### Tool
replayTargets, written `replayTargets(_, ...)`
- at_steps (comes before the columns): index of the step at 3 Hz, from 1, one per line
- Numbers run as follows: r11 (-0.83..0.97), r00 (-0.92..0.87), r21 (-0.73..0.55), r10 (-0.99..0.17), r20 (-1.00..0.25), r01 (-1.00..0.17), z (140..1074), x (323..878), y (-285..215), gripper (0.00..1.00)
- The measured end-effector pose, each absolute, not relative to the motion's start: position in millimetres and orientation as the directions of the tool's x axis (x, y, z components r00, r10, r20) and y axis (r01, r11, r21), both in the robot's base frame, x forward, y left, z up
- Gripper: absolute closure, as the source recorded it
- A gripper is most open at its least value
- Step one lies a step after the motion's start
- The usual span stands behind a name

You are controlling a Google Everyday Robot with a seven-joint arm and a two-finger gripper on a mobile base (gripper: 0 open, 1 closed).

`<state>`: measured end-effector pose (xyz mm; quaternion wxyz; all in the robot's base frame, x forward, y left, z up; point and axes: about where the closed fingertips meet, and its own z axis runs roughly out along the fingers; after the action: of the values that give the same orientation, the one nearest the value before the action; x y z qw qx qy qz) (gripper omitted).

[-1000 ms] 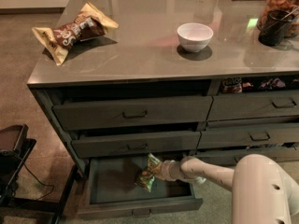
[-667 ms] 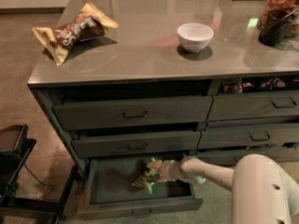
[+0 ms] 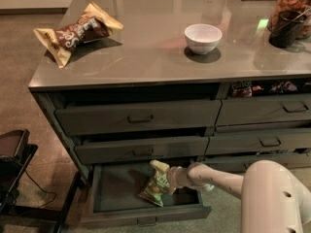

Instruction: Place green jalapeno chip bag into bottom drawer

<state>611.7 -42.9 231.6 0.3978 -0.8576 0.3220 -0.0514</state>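
**Bag over the open bottom drawer, released**

The gripper (image 3: 174, 177) sits low inside the pulled-out bottom drawer (image 3: 146, 216), reaching in from the right at the end of the pale arm (image 3: 218, 178). It meets the upper right edge of the green jalapeno chip bag (image 3: 155, 187). It is open and has already let go of the bag.

The bag leans, its top up against the gripper and its lower end down toward the drawer floor, near the drawer's middle and within its walls. Whether that lower end actually touches the floor is unclear.

The step in hand looks like the set-down. To do it well, the bag should have been low enough that its bottom rested on the floor before it was let go, so that it tips flat rather than toppling toward the near front panel. The arm should then draw back to the right and upward, keeping clear of the closed middle drawer (image 3: 141, 149) just above.

Further out, the top drawer (image 3: 138, 116) is closed too. On the countertop (image 3: 146, 57) a brown chip bag (image 3: 77, 31) lies far left and a white bowl (image 3: 202, 37) stands right of centre.
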Motion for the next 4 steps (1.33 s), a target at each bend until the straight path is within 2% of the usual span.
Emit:
replayTargets(2, -0.510, 0.765, -0.687, -0.635, -0.105, -0.518, 256, 610, -78, 0.00)
replayTargets(3, -0.513, 0.723, -0.673, -0.690, -0.048, -0.533, 285, 603, -119, 0.17)
replayTargets(4, -0.502, 0.657, -0.670, -0.754, 0.029, -0.546, 323, 594, -168, 0.41)
